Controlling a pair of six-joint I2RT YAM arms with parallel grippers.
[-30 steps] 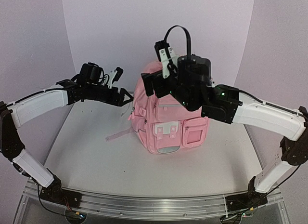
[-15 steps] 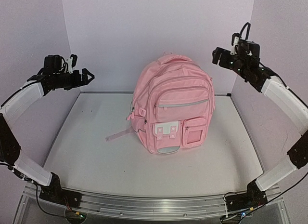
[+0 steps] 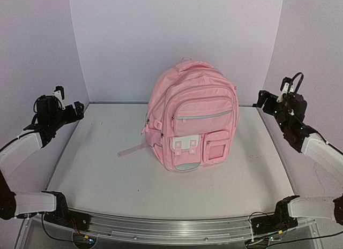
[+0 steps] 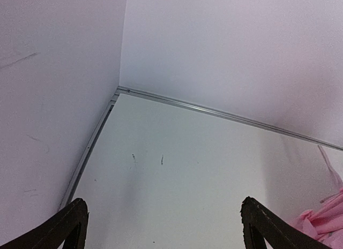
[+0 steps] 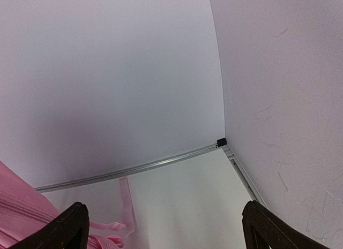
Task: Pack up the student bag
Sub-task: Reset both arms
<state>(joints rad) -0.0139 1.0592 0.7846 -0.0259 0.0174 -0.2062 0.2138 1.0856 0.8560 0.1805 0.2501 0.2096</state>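
Note:
The student bag (image 3: 193,118), a pink backpack with zipped front pockets and a white buckle patch, stands upright in the middle of the table, its front facing me. My left gripper (image 3: 72,107) hangs open at the table's left edge, well away from the bag, with nothing between its fingers. In the left wrist view the left gripper (image 4: 163,206) shows bare table between its tips, and a corner of the bag (image 4: 321,222) at the lower right. My right gripper (image 3: 268,99) is open by the right wall. In the right wrist view the right gripper (image 5: 166,206) is empty, with the bag (image 5: 21,217) at the lower left.
The white table (image 3: 107,174) is enclosed by pale walls on the left, back and right. A loose pink strap (image 3: 131,150) trails from the bag's left side onto the table, and another strap (image 5: 126,206) lies behind the bag.
Both arms have pulled back from the top of the bag to the table's sides and dropped lower. The left gripper's jaws have stayed open.

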